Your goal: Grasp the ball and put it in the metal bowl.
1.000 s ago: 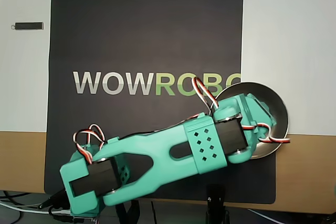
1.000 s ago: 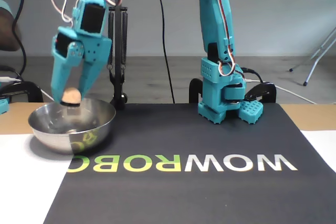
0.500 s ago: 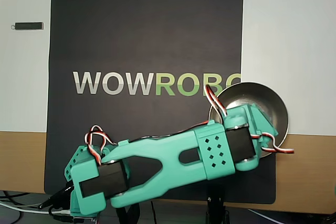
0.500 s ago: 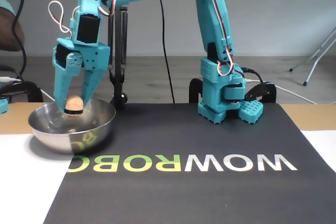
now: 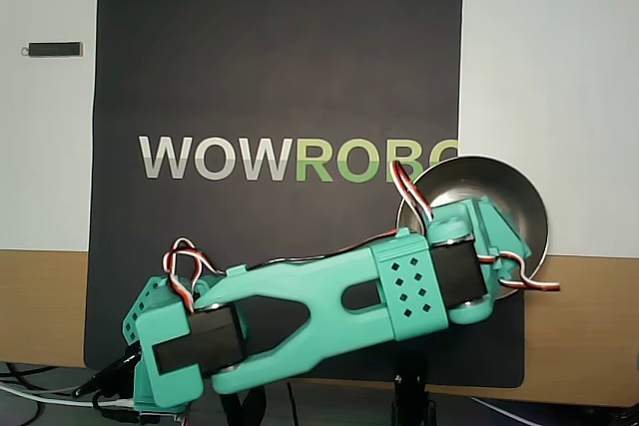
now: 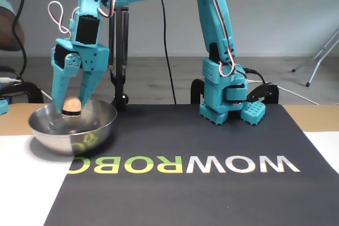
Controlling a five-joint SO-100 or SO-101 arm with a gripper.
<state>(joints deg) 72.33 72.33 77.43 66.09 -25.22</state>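
**A:** Where's the ball (image 6: 71, 104) at? I only see it from the fixed view.

**B:** Yep, it's pinched between the 2 fingers of the gripper (image 6: 70, 107), tips dipped just inside the rim of the metal bowl (image 6: 100, 121). Claw is clenched on it, ball sitting at rim height above the bowl floor (can't tell if it touches the bottom).

**A:** And from overhead?

**B:** The teal arm (image 5: 329, 301) covers it completely. You just get the bowl (image 5: 519, 197) poking out at the right edge of the black WOWROBO mat (image 5: 280, 67), half on the mat, half on the white sheet (image 5: 549, 67).
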